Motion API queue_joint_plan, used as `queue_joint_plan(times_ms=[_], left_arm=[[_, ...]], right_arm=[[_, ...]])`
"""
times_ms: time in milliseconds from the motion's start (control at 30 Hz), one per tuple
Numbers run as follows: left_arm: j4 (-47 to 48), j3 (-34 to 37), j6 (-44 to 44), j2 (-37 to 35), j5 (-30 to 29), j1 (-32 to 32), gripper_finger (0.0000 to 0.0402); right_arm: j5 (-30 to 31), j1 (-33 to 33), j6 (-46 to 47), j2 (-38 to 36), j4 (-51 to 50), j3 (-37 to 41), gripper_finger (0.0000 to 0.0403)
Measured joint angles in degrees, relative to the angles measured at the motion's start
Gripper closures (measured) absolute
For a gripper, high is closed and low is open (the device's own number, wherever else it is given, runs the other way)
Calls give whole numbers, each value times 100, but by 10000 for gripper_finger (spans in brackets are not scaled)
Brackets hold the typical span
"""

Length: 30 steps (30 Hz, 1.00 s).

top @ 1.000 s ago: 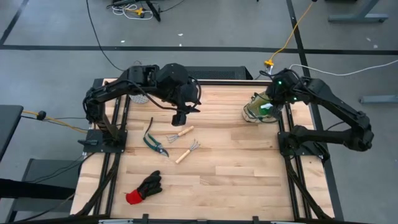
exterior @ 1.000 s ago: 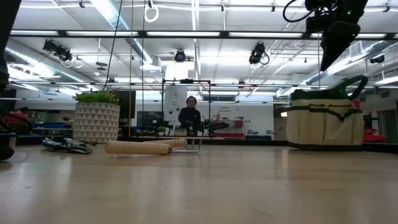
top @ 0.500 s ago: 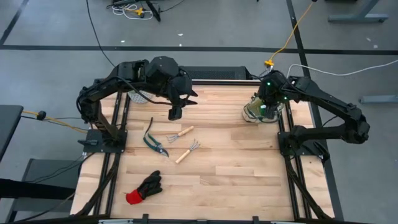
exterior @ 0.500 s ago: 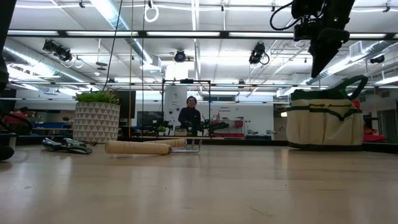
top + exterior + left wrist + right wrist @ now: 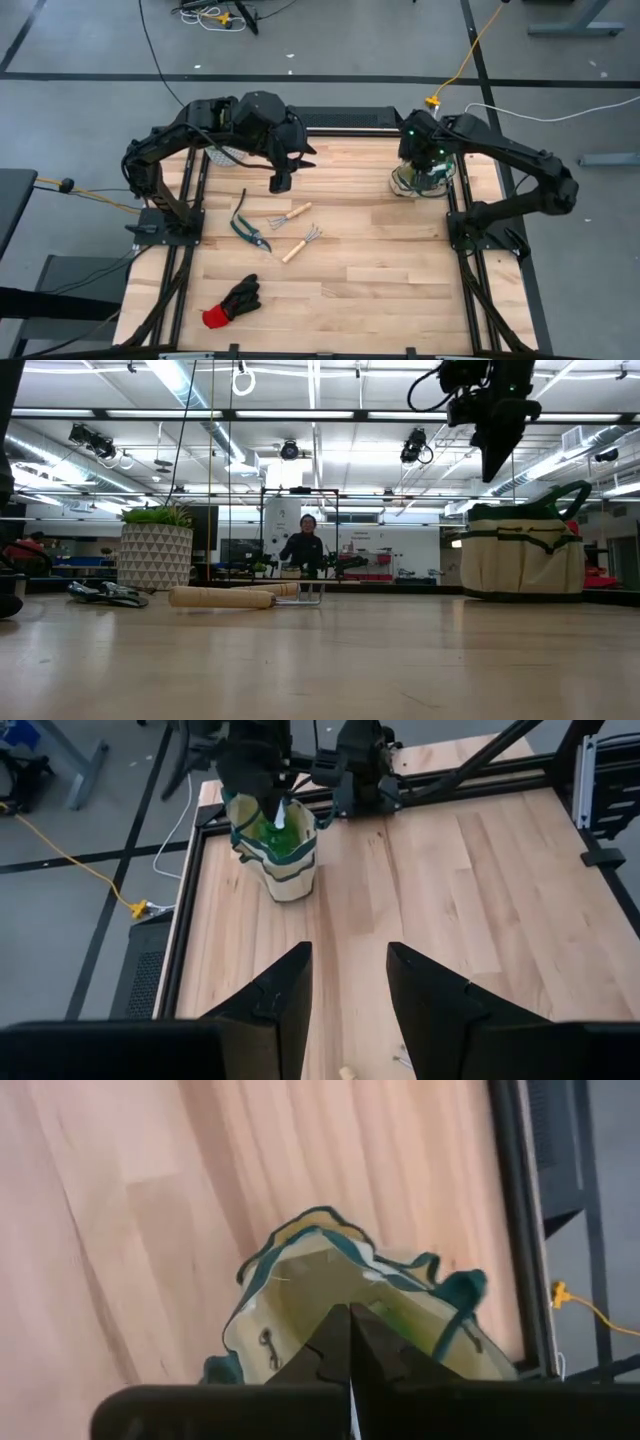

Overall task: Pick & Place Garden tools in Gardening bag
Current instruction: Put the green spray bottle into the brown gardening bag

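Two arms are up off the table. Right gripper (image 5: pixel 349 1342) hangs over the open gardening bag (image 5: pixel 418 179) at the table's far right corner, fingers pressed together, empty. Left gripper (image 5: pixel 348 982) is raised near the far left, fingers spread, empty. Pruning shears (image 5: pixel 246 228), fork (image 5: pixel 290 214), rake (image 5: pixel 300 243) and glove (image 5: pixel 232 301) lie on the wood, well apart from the bag; something green shows inside it.

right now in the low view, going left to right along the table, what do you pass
pruning shears → white plant pot → wooden-handled tool → gardening bag, with the right gripper hanging above its left edge
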<state>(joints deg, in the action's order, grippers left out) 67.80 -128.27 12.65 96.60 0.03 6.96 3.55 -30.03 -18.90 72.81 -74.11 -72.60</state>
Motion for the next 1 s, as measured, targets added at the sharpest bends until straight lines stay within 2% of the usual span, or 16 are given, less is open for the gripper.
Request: queue_joint_plan(times_ms=[167,333,1000], left_arm=[[28,0,6,0,-4,0,262],[25,0,8,0,-3,0,262],[78,0,8,0,-39,0,262]], right_arm=[[45,89,40,273,-384,-2,403],[397,127,20,429,-658,-2,403],[280,125,-260,521,-498,-2,403]])
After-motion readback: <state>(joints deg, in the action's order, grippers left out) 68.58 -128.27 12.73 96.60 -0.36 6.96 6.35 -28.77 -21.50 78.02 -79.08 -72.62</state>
